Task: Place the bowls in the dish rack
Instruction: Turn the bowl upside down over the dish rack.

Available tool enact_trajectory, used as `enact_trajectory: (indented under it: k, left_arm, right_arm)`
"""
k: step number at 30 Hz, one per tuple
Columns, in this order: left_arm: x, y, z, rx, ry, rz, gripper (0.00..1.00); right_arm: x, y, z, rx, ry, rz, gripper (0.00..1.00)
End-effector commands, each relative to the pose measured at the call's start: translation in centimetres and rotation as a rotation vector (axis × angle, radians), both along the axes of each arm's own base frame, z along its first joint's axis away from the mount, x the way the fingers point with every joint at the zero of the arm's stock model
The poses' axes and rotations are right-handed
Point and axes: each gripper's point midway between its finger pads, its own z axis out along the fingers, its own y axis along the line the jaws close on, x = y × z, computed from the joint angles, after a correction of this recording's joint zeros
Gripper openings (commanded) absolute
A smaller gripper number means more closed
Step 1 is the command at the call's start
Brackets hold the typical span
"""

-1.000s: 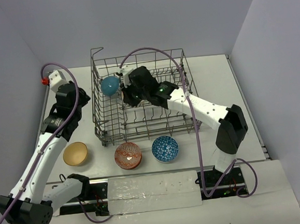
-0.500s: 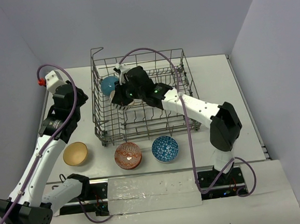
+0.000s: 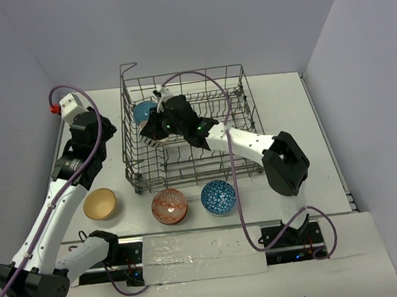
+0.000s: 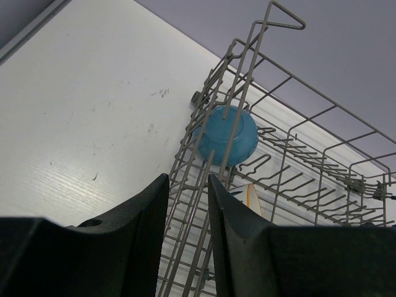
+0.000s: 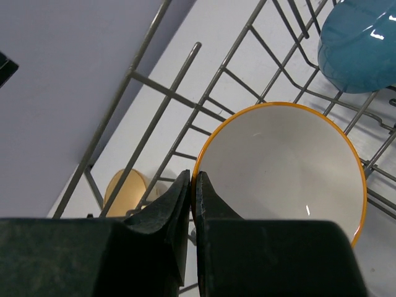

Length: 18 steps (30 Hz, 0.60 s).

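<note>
- Inspection finding one: the large rectangular grey metal wire dish rack is sitting on the white table, towards its far side, with its raised handle at the far-left corner.
- The right gripper is reaching into the rack's left half, its fingers pressing together on the rim of a white bowl with an orange rim. The bowl is tilting on edge over the tines; whether it is resting on them cannot be told.
- A plain glossy blue bowl is standing on edge in the far-left corner, against the left wall, just beyond the held bowl.
- The left gripper is hovering outside the rack's left wall, fingers parted and holding nothing.
- Three bowls are lying on the table just in front of the rack: a tan bowl at the left, a red patterned bowl in the middle and a blue patterned bowl at the right.
</note>
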Motion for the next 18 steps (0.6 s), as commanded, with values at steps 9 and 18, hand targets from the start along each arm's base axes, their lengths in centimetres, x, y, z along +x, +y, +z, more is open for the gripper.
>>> enact_trajectory:
  k: [9, 18]
  left_arm:
    - [0.1, -0.1, 1.0, 0.008, -0.039, -0.01, 0.37]
    - [0.3, -0.2, 0.8, 0.009, -0.032, -0.017, 0.38]
  right_arm:
    - [1.7, 2.4, 4.3, 0.306, -0.043, -0.055, 0.0]
    - [1.6, 2.8, 4.4, 0.398, -0.035, -0.13, 0.0]
